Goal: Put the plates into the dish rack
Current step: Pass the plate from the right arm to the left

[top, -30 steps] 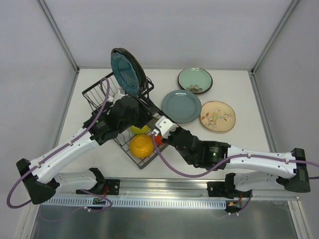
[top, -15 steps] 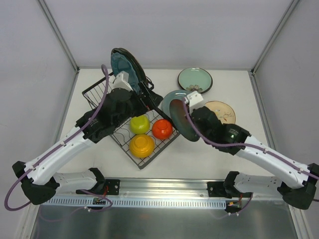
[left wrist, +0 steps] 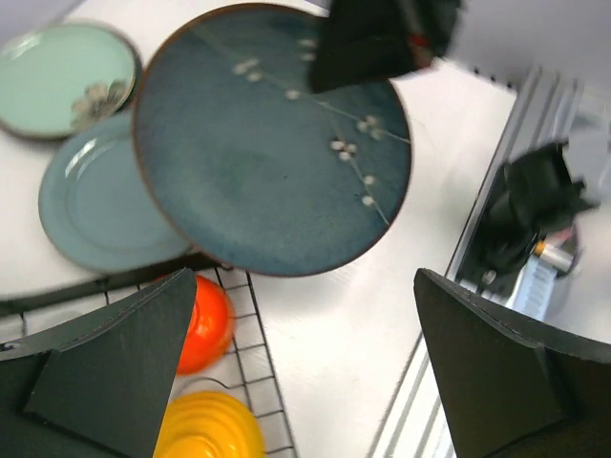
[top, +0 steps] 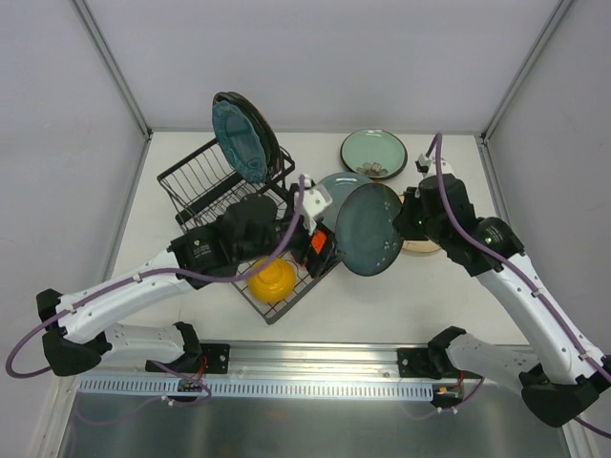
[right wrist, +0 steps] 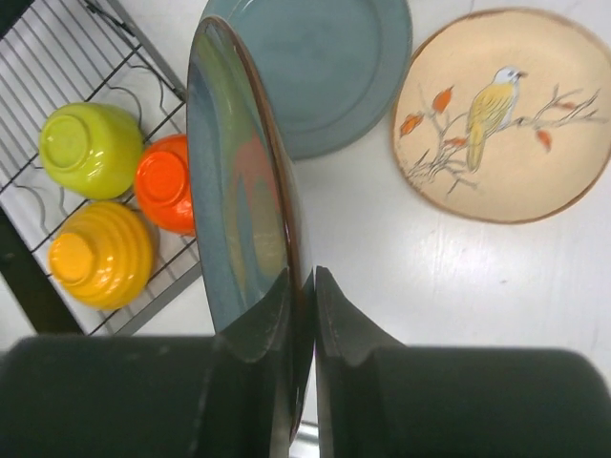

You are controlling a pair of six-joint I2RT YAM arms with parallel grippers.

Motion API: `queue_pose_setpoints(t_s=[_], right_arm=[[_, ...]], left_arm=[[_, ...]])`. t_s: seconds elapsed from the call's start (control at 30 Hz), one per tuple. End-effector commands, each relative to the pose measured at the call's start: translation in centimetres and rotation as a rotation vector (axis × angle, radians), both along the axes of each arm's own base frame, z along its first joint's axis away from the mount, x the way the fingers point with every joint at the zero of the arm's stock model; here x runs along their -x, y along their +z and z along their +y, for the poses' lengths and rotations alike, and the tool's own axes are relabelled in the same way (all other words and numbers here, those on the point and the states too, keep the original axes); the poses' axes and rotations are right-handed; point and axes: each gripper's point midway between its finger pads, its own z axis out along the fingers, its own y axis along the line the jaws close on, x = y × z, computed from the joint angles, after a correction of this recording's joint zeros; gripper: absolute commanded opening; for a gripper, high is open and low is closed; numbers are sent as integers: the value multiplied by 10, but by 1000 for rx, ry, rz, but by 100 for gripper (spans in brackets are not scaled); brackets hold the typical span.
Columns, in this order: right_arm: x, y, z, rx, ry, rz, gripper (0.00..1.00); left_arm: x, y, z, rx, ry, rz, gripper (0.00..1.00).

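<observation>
My right gripper [right wrist: 304, 310] is shut on the rim of a dark teal plate [top: 369, 229], holding it on edge above the table to the right of the dish rack [top: 205, 181]. In the left wrist view that plate [left wrist: 272, 143] shows its glazed face with small white flowers. My left gripper [left wrist: 305, 382] stands open and holds nothing, over the rack's low basket corner. Two plates [top: 241, 138] stand upright in the rack's raised slots. A mint green plate [top: 374, 153] and a grey-blue plate [top: 329, 186] lie flat on the table.
A tan plate with a bird [right wrist: 506, 114] lies under my right arm. A green bowl [right wrist: 91, 143], an orange bowl [right wrist: 167, 181] and a yellow bowl [right wrist: 100, 253] sit upside down in the rack's basket. A metal rail [top: 325, 358] runs along the near table edge.
My right arm has swung the dark teal plate right, away from the rack. My left gripper has opened and moved from the raised slots to the basket's right corner.
</observation>
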Motion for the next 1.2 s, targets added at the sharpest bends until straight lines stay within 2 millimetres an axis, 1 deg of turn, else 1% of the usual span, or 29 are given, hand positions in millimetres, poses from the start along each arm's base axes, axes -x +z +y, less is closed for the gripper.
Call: queue_pose_setpoints(t_s=[0.0, 0.03, 0.07, 0.1, 0.13, 0.17, 0.2, 0.23, 0.27, 0.3, 0.33, 0.4, 0.43, 0.47, 0.5, 0.57, 0.6, 0.63, 0.67, 0.73, 0.77, 0.87, 0.9, 0.93, 0.97, 1.03, 1.07, 1.17], right_arm=[[-1, 60, 28, -303, 15, -66, 1], [-3, 61, 24, -324, -12, -57, 1], [-3, 61, 24, -338, -20, -49, 1], [-2, 63, 26, -361, -13, -36, 1], [-3, 63, 24, -381, -30, -23, 1], [-2, 64, 27, -399, -22, -11, 0], [-3, 65, 26, -410, -30, -6, 1], [-4, 66, 26, -426, -43, -6, 0], [-4, 68, 26, -436, -48, -6, 1], [-1, 70, 31, -460, -24, 6, 1], [-1, 72, 31, -471, -30, 6, 0], [0, 76, 29, -496, -42, 5, 1], [0, 77, 30, -506, -43, 5, 1], [2, 79, 31, -520, -41, 11, 1], [3, 81, 30, -528, -44, 15, 1], [5, 82, 32, -549, -36, 30, 1], [5, 82, 31, -554, -39, 34, 1], [6, 82, 32, -557, -37, 42, 1], [8, 82, 32, -564, -31, 46, 1], [9, 81, 31, -569, -34, 54, 1], [10, 81, 30, -571, -37, 54, 1], [11, 79, 28, -571, -42, 56, 1], [11, 79, 28, -574, -45, 57, 1], [12, 77, 28, -574, -46, 61, 1], [11, 78, 28, -578, -46, 58, 1], [11, 77, 28, -586, -47, 64, 1], [11, 77, 29, -592, -46, 66, 1], [10, 78, 31, -603, -42, 73, 1]], left_arm=[[16, -4, -22, -143, -196, -329, 99], [17, -9, -25, -174, -193, -355, 99], [18, -10, -28, -197, -205, -402, 99], [24, -15, -31, -222, -203, -424, 99], [25, -19, -36, -234, -205, -441, 99], [25, -21, -38, -254, -208, -470, 99], [31, -29, -41, -278, -207, -489, 99], [32, -34, -45, -296, -206, -504, 99], [34, -35, -50, -297, -208, -534, 99], [37, -41, -51, -316, -196, -549, 99], [39, -48, -55, -333, -204, -555, 99], [38, -55, -58, -347, -184, -584, 99], [40, -62, -60, -374, -183, -597, 99], [39, -60, -63, -376, -172, -634, 99], [39, -64, -67, -378, -163, -658, 99], [36, -68, -67, -420, -133, -717, 99], [33, -66, -71, -409, -111, -738, 98], [29, -65, -68, -432, -84, -767, 97], [26, -68, -68, -440, -75, -782, 93], [22, -64, -69, -441, -49, -823, 90], [21, -67, -70, -453, -47, -829, 84], [19, -68, -68, -471, -38, -839, 76], [18, -69, -68, -480, -39, -844, 69], [17, -72, -66, -493, -34, -846, 66], [17, -73, -66, -496, -32, -846, 62], [17, -77, -65, -514, -37, -849, 58], [17, -77, -64, -514, -41, -848, 53], [18, -81, -63, -531, -52, -845, 46]])
